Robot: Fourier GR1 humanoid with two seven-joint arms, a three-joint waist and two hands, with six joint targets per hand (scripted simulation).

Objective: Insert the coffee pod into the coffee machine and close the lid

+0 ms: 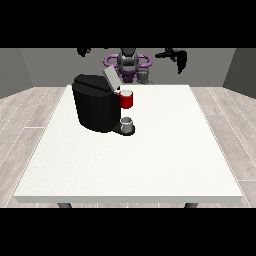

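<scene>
- The robot hand at the view's right (179, 58) hangs high behind the far edge of the tabletop (150, 165), fingers pointing down and looking slack rather than curled; it holds nothing.
- The robot hand at the view's left (84, 50) is up at the same height, a small dark shape against the back wall. Whether its fingers are spread or curled, I cannot tell.
- Both hands are off the tabletop and touch nothing; the robot's torso (128, 62) sits between them, just past the far edge.
- Moving outward and toward the camera, the coffee machine (95, 102) stands on the far left part of the tabletop, a black blocky body.
- Its lid (111, 78) is tilted up and open, a pale flap rising from the top on the machine's right side as we see it.
- A red thing at the machine (127, 99) sits right at the front opening, under the raised lid.
- Below that, a grey thing (127, 123) rests on the machine's dark base plate, just beside the body. It may be the coffee pod, but I cannot tell that for sure.
- That grey thing lies well apart from both hands: nearer the camera than either, below and to the left of the hand at the view's right, below and to the right of the hand at the view's left.
</scene>
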